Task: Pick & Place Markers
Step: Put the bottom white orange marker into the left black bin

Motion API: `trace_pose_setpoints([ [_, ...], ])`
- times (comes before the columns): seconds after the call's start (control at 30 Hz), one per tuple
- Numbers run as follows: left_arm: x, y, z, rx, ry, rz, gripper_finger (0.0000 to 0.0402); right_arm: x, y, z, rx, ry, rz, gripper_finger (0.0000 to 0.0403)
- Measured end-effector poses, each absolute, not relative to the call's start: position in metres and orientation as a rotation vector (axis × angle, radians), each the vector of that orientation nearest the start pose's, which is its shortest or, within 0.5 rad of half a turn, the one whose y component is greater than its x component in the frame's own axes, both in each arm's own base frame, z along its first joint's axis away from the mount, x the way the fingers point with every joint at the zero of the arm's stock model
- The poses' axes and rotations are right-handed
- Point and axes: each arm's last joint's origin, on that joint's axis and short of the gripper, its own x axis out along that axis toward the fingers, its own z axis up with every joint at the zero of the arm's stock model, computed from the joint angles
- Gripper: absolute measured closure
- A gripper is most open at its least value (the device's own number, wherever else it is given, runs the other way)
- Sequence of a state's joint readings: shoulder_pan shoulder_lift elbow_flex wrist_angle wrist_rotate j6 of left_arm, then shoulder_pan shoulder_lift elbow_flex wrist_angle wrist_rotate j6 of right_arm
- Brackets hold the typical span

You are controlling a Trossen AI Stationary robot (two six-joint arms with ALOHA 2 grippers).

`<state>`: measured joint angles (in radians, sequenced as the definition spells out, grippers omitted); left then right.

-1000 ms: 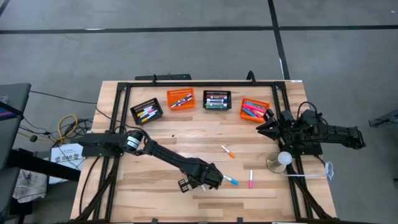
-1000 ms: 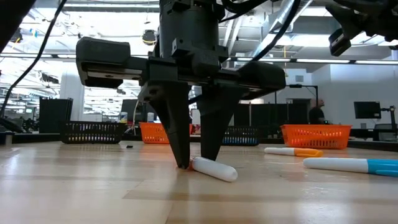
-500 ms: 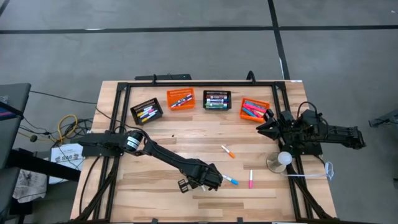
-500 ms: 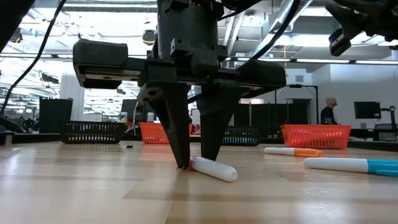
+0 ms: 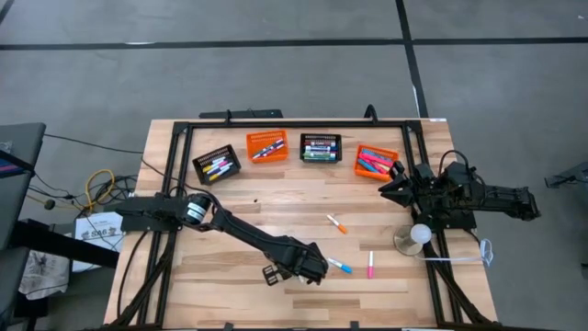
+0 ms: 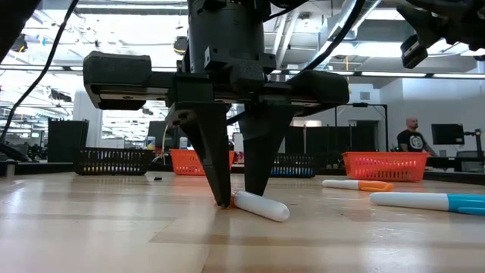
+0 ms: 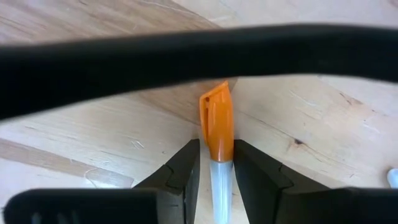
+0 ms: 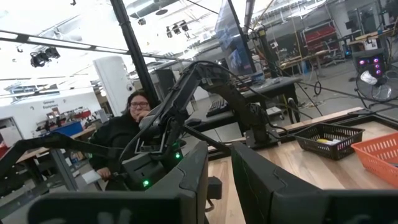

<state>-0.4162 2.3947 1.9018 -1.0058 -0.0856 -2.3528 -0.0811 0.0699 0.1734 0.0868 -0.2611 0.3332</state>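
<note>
The left gripper (image 6: 236,199) is down on the tabletop (image 5: 257,221) near the middle of its front edge, its fingers (image 7: 180,177) part open on either side of a white marker with an orange cap (image 7: 217,134) that lies flat on the wood. Three more markers (image 5: 337,222) lie loose just to its right. The right gripper (image 5: 386,188) waits by the right edge beside an orange basket (image 5: 376,162), fingers close together, grasping nothing.

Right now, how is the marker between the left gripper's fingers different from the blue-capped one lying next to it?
The orange-capped marker sits between the left gripper's part-open fingers; the blue-capped marker lies free beside it. Their caps differ: orange against blue. Both have white barrels and rest on the table.
</note>
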Motion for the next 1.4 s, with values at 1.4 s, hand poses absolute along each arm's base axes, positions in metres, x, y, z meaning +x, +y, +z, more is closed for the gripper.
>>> trace_pose_setpoints([
  [1.4,0.4236,-0.1870,0.1213,-1.402,0.882,1.354,0.0341,0.0884,0.0003,0.2252,0.299,-0.158,0.209,0.0340],
])
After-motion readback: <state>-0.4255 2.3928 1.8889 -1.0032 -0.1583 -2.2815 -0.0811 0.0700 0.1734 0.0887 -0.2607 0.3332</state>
